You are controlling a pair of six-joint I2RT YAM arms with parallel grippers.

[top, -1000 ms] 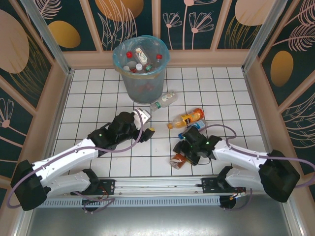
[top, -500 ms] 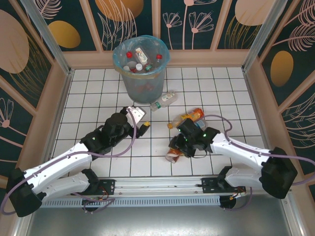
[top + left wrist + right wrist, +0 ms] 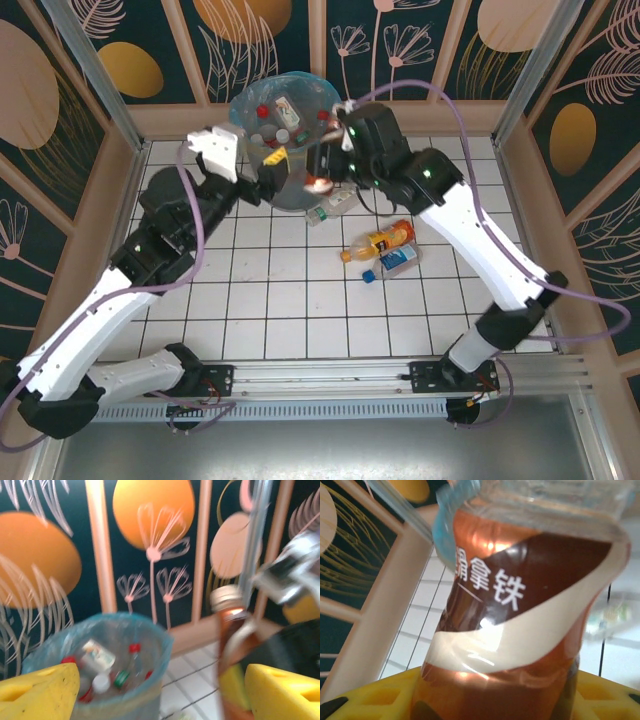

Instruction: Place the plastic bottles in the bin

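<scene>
plastic bottles (image 3: 283,118) with red and white caps lie heaped inside the bin (image 3: 238,112), which stands at the far edge of the tiled floor (image 3: 200,300) with its light-blue liner folded over the rim

the right gripper (image 3: 322,178) is raised at the bin's near right side and pinches a brown bottle (image 3: 320,184); in the right wrist view that bottle (image 3: 520,615) stands close to the lens, its brown and cream label crumpled, with the yellow fingers (image 3: 375,697) pressed against its lower part

the left gripper (image 3: 272,165) is raised at the bin's near left side, its yellow fingers (image 3: 40,692) spread wide with nothing between them; its wrist view looks into the bin (image 3: 150,630) and catches the brown bottle (image 3: 230,645), blurred, to the right

three bottles lie on the floor: a clear bottle (image 3: 335,203) just beside the bin's base, and further forward an orange bottle (image 3: 382,240) touching a blue-labelled bottle (image 3: 398,260)
</scene>
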